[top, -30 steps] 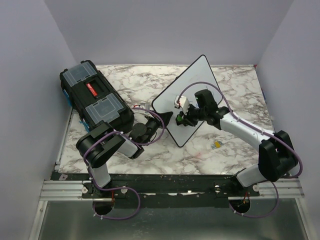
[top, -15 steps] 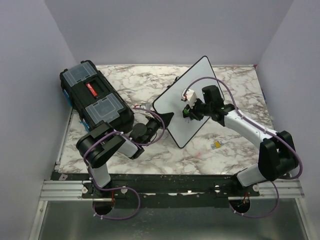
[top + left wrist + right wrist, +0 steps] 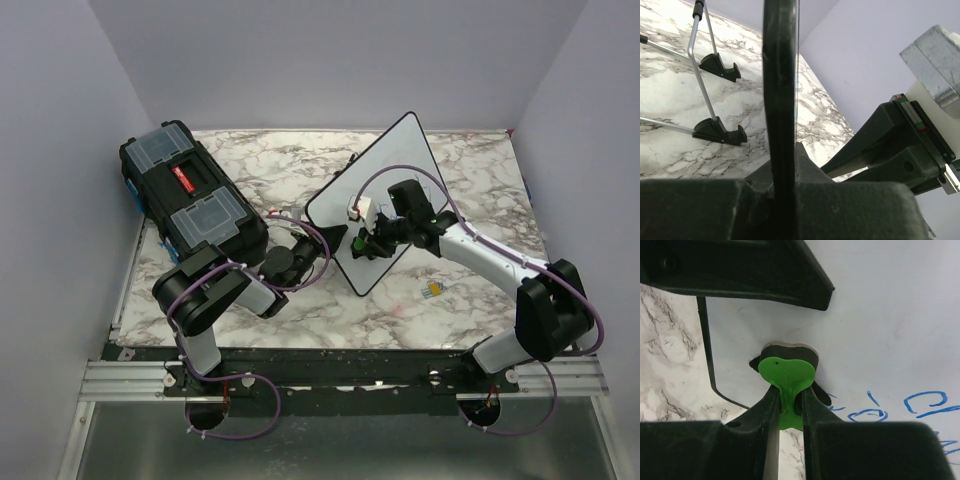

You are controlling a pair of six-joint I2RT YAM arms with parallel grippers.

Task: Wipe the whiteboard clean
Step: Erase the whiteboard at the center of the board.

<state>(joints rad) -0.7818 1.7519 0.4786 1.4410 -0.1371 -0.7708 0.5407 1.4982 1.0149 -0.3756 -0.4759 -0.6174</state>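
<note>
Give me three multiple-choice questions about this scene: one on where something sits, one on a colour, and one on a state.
1. Where on the table does the toolbox sit?
A. At the left side
B. At the right side
C. In the middle at the front

2. What colour is the writing on the whiteboard?
A. Red
B. Blue
C. Black

3. What state is the right gripper in?
A. Open and empty
B. Shut on the eraser
C. Shut on the toolbox

Answers:
1. A, since the top view shows the toolbox against the table's left edge.
2. B, since the right wrist view shows blue strokes on the white surface.
3. B, since the right wrist view shows the fingers pinching the green eraser against the whiteboard.
</note>
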